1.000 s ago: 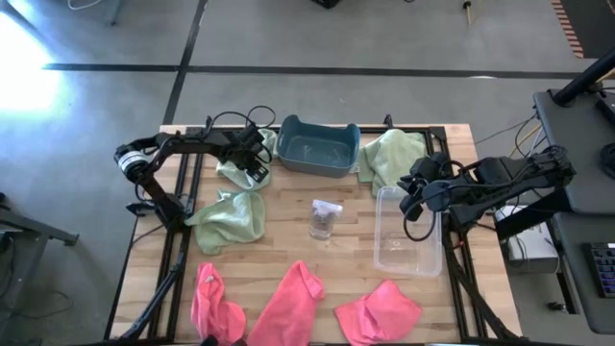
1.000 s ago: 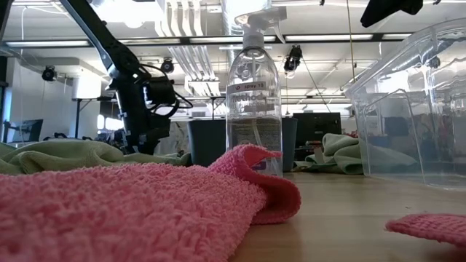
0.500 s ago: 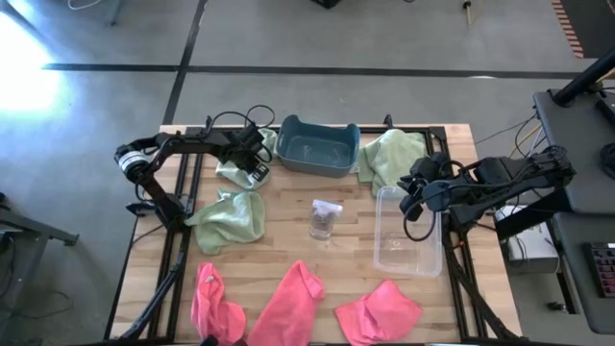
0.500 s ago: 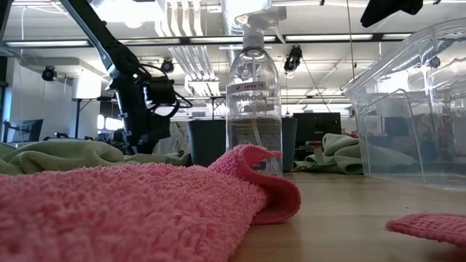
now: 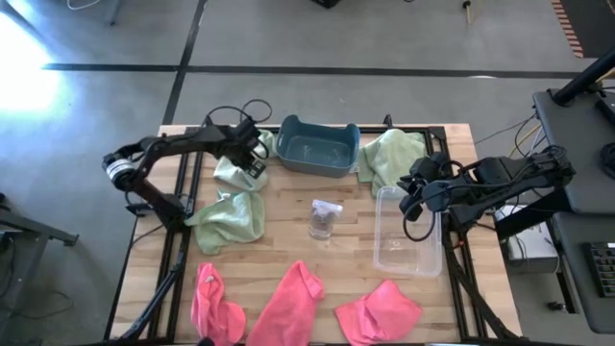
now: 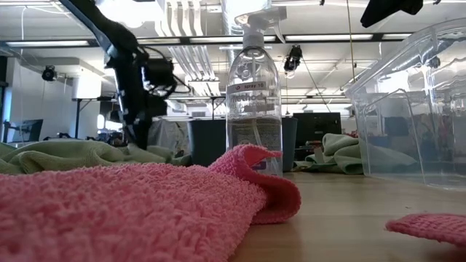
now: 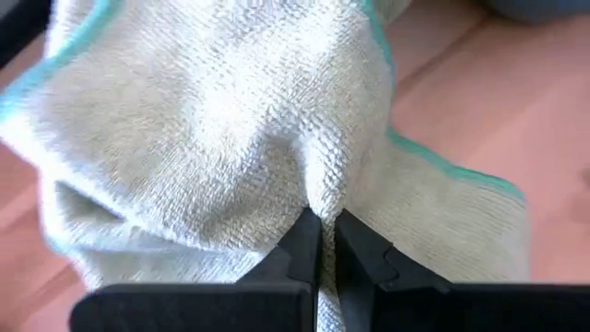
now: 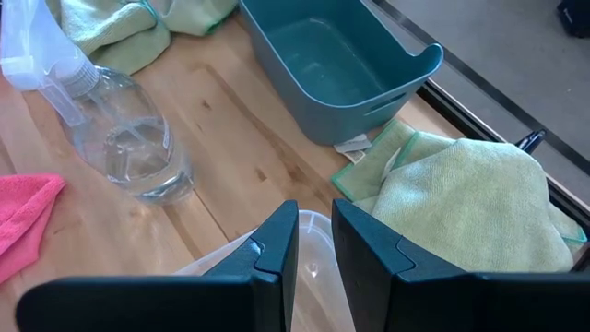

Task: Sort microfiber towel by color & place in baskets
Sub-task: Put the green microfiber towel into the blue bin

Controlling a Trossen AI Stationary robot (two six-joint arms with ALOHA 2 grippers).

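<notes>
My left gripper (image 5: 250, 165) is shut on a light green microfiber towel (image 5: 229, 172) at the far left, beside the dark teal basket (image 5: 319, 147). A second green towel (image 5: 231, 218) lies flat nearer, and a third (image 5: 392, 159) lies right of the teal basket. Three pink towels (image 5: 216, 308) (image 5: 293, 303) (image 5: 378, 312) lie along the near edge. My right gripper (image 8: 313, 249) hangs open and holds nothing above the far end of the clear basket (image 5: 408, 234). My left gripper pinches a raised fold (image 7: 318, 198) near the middle of the green towel between its two fingers (image 7: 302, 242), coming from above and pointing steeply down. The cloth hangs slack around the fingers in a peak. Its lower part (image 7: 461, 207) still spreads over the table.
A clear spray bottle (image 5: 325, 219) stands mid-table between the two baskets. Bare wood lies between the bottle and the pink towels. Black cables trail around the left arm at the far left corner (image 5: 231, 120).
My left gripper has shut on the green towel and then risen, drawing the towel's middle up into a peak while its outer part stays down on the table.
</notes>
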